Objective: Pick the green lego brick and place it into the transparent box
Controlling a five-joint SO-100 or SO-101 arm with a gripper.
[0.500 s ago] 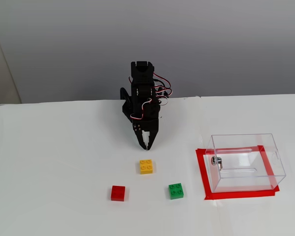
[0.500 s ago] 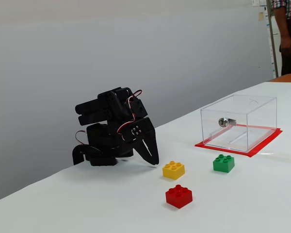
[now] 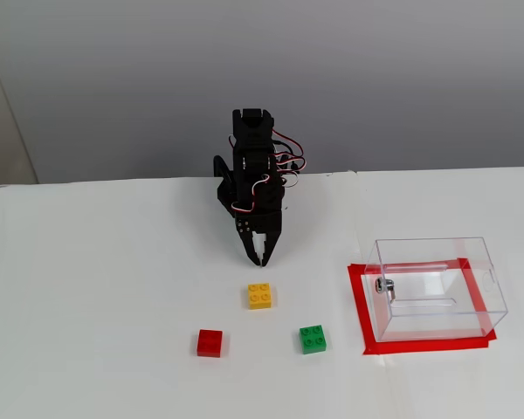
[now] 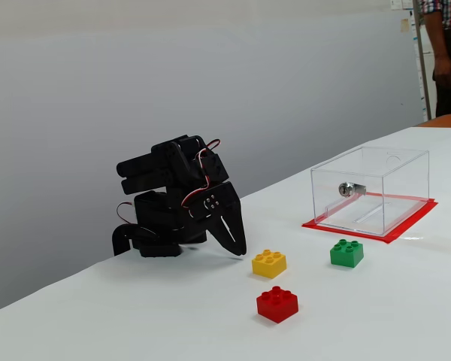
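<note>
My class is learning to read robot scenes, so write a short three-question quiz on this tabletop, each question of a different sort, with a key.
1. True or false: the green brick already lies inside the box.
2. Multiple choice: in the fixed view from above, which brick lies nearest the gripper? A) red brick B) yellow brick C) green brick
3. Fill in: the box stands on a frame of ___ tape.

Key
1. False: it sits on the table, apart from the box.
2. B
3. red
</note>
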